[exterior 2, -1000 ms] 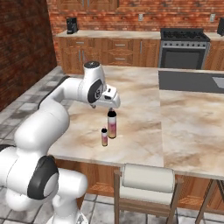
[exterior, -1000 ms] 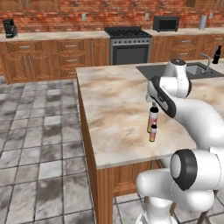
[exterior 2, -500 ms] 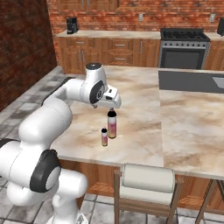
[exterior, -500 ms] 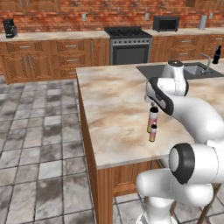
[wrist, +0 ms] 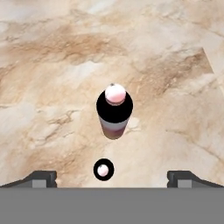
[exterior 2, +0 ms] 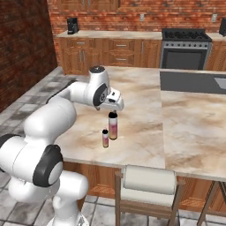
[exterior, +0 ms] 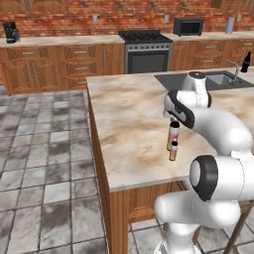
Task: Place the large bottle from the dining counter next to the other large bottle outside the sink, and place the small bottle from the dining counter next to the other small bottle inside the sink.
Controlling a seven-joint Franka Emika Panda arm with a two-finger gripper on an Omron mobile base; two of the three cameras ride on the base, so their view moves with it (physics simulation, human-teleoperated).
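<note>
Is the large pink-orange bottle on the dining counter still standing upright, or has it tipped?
Upright. The large bottle stands cap-up on the dining counter beside the small bottle, and the hand view looks straight down on its cap.

arm: white, bent forward and low over the surface (exterior: 129, 114)
claw (wrist: 112, 177): pointing straight down, fingers spread wide, nothing between them
</note>
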